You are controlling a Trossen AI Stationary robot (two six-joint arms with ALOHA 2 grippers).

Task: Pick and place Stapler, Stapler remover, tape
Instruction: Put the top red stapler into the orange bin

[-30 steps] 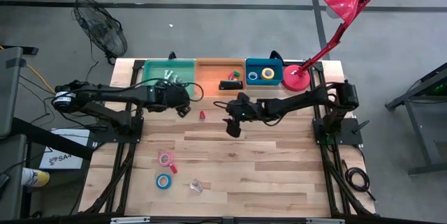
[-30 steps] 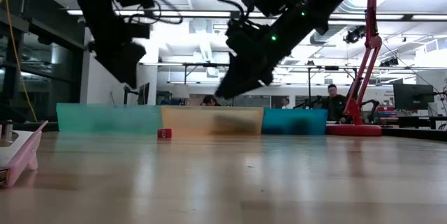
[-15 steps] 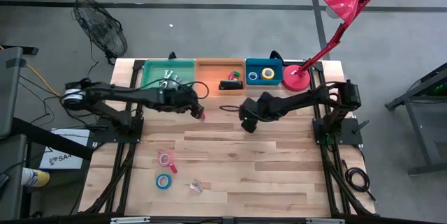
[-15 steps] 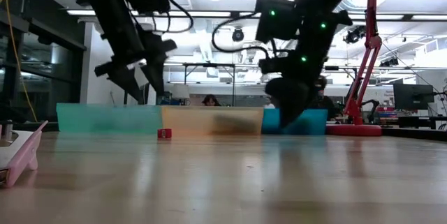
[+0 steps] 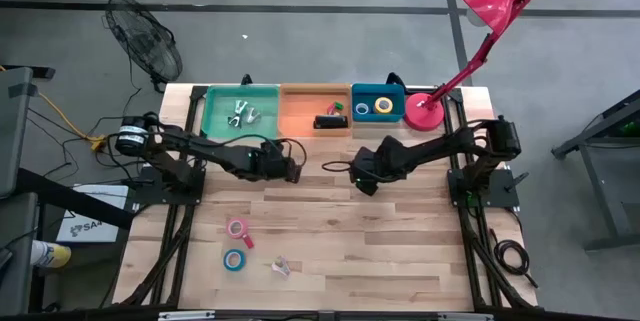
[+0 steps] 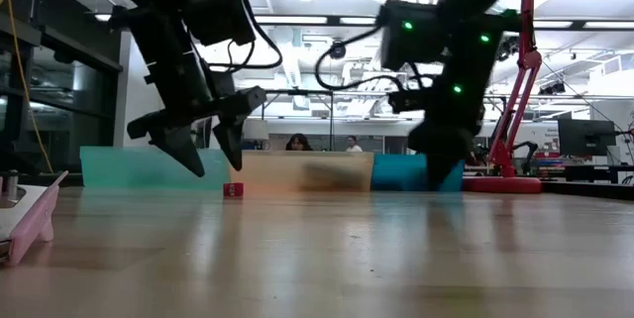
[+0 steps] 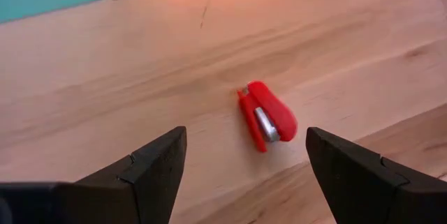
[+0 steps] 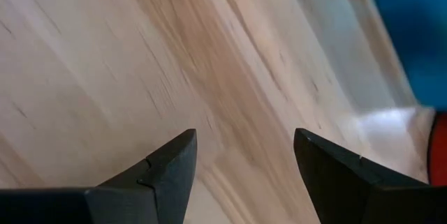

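Observation:
A small red stapler (image 7: 268, 115) lies flat on the wood, just ahead of and between the fingers of my open left gripper (image 7: 246, 132), which hangs a little above it (image 6: 213, 158); the low view shows the red stapler (image 6: 233, 189) on the table. A black stapler (image 5: 328, 121) lies in the orange tray (image 5: 300, 111). Yellow tape (image 5: 385, 106) and pale blue tape (image 5: 362, 111) sit in the blue tray. Pink tape (image 5: 237, 227) and light blue tape (image 5: 233, 259) lie on the near table. My right gripper (image 5: 365, 183) hangs open over bare wood (image 8: 244, 133).
A green tray (image 5: 220, 121) with metal pieces stands at the back left. A red desk lamp's base (image 5: 422, 111) sits beside the blue tray. A small clear object (image 5: 280, 266) lies near the tapes. People show in the room behind the table.
My left gripper has moved toward the table's right edge and down to the red stapler, rolling as it went. My right gripper has drawn back toward the right edge and tipped from slanting to pointing steeply down. Nothing on the table has moved.

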